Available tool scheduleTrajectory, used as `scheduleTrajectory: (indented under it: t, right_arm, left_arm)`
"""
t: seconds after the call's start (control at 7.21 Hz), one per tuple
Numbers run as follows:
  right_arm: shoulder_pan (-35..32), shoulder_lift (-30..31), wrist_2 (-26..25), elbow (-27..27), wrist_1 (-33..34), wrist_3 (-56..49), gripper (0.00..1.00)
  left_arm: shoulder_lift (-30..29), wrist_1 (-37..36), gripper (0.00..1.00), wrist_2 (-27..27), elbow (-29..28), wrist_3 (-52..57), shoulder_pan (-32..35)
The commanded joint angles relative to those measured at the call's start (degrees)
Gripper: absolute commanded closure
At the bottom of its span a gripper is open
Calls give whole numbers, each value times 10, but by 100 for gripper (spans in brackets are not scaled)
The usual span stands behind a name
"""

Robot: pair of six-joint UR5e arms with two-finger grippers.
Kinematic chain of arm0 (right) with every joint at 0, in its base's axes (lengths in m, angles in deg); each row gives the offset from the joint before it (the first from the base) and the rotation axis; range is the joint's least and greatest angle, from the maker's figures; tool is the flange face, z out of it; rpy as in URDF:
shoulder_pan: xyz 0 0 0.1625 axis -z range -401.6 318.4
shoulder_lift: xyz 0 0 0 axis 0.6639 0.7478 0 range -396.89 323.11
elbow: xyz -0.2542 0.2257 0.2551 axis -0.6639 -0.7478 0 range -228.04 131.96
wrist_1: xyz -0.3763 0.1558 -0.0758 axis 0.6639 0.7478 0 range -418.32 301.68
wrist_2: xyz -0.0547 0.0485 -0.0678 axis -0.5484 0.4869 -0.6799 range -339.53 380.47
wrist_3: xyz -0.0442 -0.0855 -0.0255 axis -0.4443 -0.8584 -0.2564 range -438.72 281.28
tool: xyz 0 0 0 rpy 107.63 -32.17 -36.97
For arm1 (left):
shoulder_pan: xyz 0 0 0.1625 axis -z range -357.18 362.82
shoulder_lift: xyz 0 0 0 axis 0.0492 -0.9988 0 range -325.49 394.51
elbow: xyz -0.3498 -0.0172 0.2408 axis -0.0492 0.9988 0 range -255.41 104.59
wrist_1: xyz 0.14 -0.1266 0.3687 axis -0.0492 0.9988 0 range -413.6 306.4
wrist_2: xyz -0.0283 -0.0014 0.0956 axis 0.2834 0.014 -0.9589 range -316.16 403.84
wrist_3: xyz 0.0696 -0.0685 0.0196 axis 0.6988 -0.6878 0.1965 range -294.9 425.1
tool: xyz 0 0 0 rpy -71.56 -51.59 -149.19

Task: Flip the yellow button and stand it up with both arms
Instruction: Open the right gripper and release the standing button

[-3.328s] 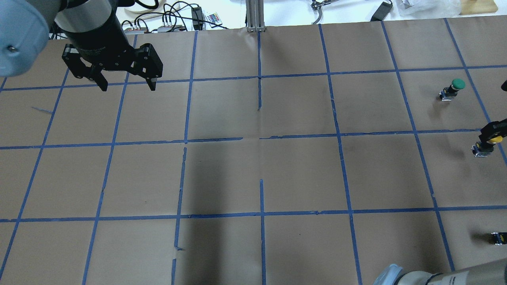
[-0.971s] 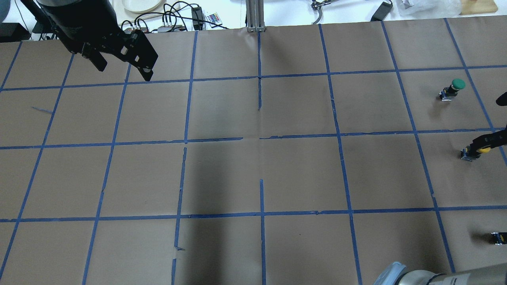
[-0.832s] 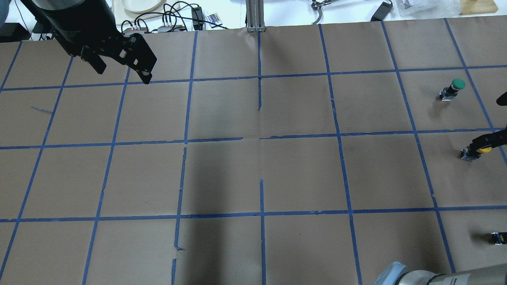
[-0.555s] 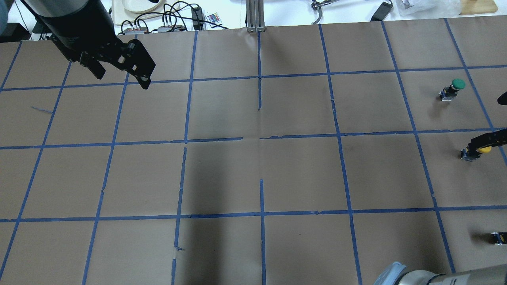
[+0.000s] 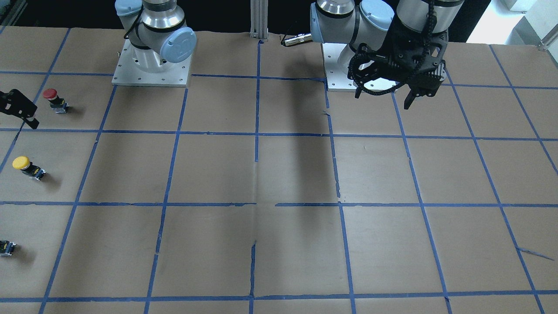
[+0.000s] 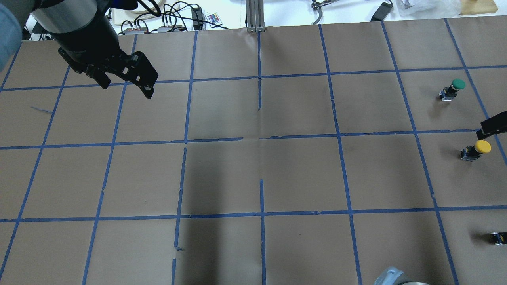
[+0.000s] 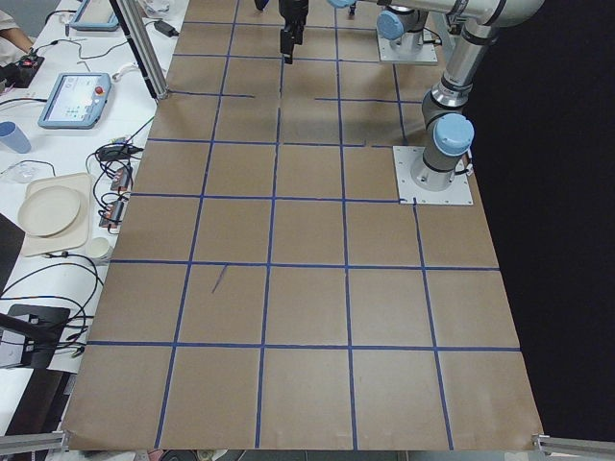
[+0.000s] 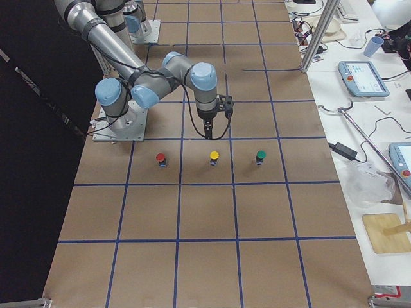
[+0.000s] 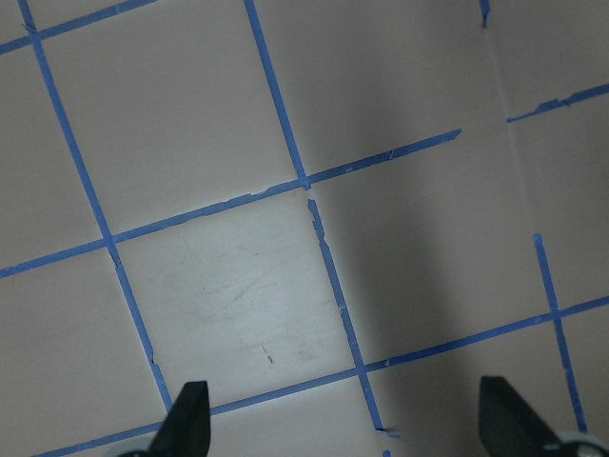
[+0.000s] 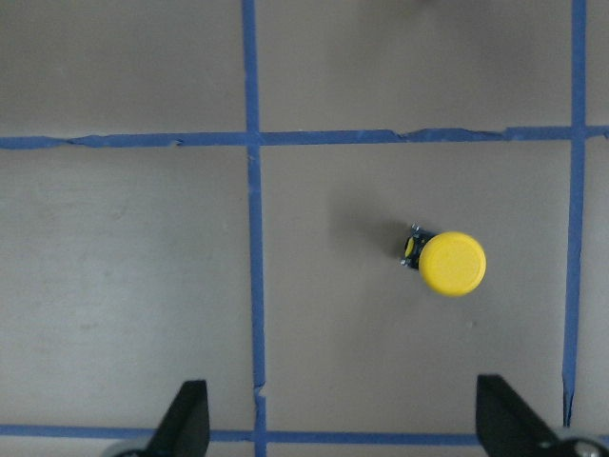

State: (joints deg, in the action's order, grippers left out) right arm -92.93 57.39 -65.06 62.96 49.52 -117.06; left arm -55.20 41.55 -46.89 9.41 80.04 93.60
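Note:
The yellow button [image 6: 475,149] stands upright at the table's right edge with its cap on top. It also shows in the front view [image 5: 26,165], the right side view [image 8: 214,157] and the right wrist view [image 10: 447,262]. My right gripper [image 8: 210,127] is open and empty. It hangs above the button and does not touch it. Its fingertips [image 10: 190,419] frame the bottom of the wrist view. My left gripper [image 6: 126,88] is open and empty. It hovers over the far left of the table, and its fingertips [image 9: 186,424] show above bare paper.
A green button [image 6: 455,88] stands beyond the yellow one. A red button [image 5: 54,99] stands on its robot side. All three make a row [image 8: 160,158] on brown paper with a blue tape grid. Cables and a plate lie past the far edge.
My right gripper has opened, let go of the yellow button and pulled up and away. The button now stands free. My left gripper has drifted slightly nearer and stays open.

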Motion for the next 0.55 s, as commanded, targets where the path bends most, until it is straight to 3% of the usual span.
scheduleTrajectory:
  t: [0.0,0.28,0.42]
  right_arm:
    - [-149,49,-36,-56,-115,169,0]
    - [-289,62,-35,-110,-209,347,0]
    - [-349,72,-34,-123,-225,406,0]
  left_arm:
    - [1,-3,1,6,4,-4,-4]
    - [2,-8,1,5,4,-21,-23]
    - [4,-4,1,6,4,-46,-35]
